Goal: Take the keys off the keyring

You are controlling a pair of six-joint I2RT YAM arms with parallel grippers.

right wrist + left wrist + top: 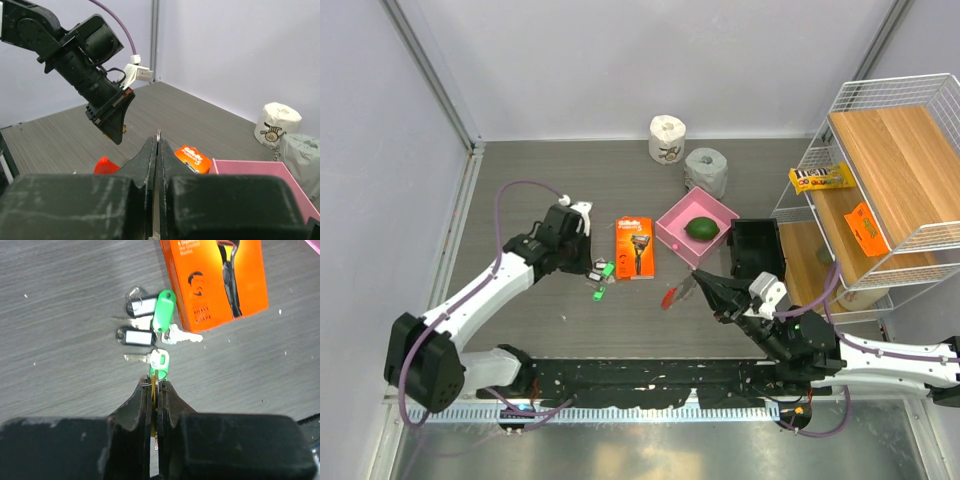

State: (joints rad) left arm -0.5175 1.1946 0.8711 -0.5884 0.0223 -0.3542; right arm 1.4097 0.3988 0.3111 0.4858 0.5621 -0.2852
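Top-down view w/ two wrist close-ups: two robot arms are working over a dark grey tabletop [520, 180]. A cluster of keys [150, 332] w/ green and black-and-white tags is lying on the tabletop just left of an orange razor box [215, 277], one silver key reaching almost to the box edge.

The left tool [156, 386] is hovering over the cluster, jaws together and clamped on a thin yellow tag [154, 390]. A small green tag is sitting just ahead of the tips; can't tell whether it's hanging from the grip or lying on the surface.

The red keyring [668, 297] is showing well apart from the keys, off to the right, just beside the right tool [158, 142]. That tool's jaws are also together, pinching a thin silvery sliver, prob. the chain or a bit of ring, too small to tell.

Judgement: the tools are well apart, so the yellow-tagged key looks separate from the loop already, and the job seems late-stage. The step in hand is approx. carrying a freed key to the pile. Next move prob. calls for setting it down w/ the others, then checking the loop for any key left on.
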